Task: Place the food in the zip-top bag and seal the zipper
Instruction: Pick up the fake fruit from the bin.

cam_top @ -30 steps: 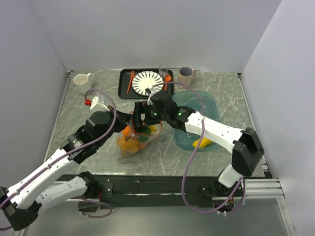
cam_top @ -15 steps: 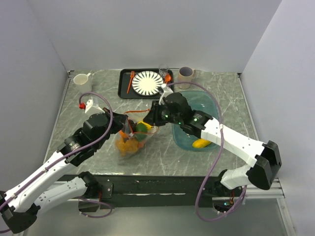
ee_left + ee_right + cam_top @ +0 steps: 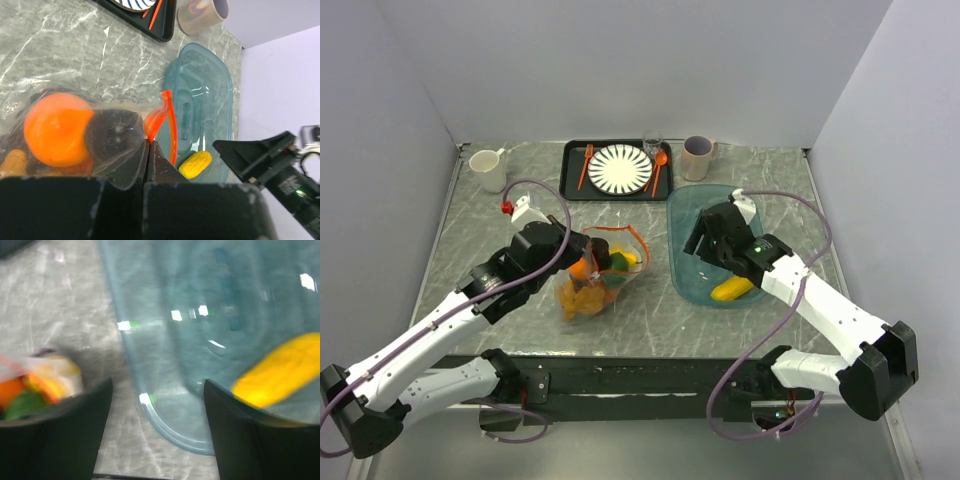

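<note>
The clear zip-top bag (image 3: 588,288) lies at the table's middle with an orange (image 3: 55,127), a dark purple piece (image 3: 114,134), a green piece (image 3: 614,281) and yellow pieces inside. My left gripper (image 3: 148,143) is shut on the bag's edge by the orange-red zipper (image 3: 171,125), which arches up loosely. My right gripper (image 3: 157,407) hangs open and holds nothing, over the near-left rim of the teal tub (image 3: 150,405). One yellow piece (image 3: 280,370) lies in the tub, to the right of the right fingers. In the top view the right gripper (image 3: 703,238) is well apart from the bag.
A black tray (image 3: 572,180) at the back holds a white plate (image 3: 622,168) and orange cutlery (image 3: 586,165). A white mug (image 3: 488,168) stands back left, a beige mug (image 3: 698,155) and a small glass (image 3: 652,143) back centre. Walls close in the table.
My right gripper has pulled away from the bag's mouth and swung right over the tub, its jaws now apart. The left gripper has stayed shut on the bag, shifting slightly.
</note>
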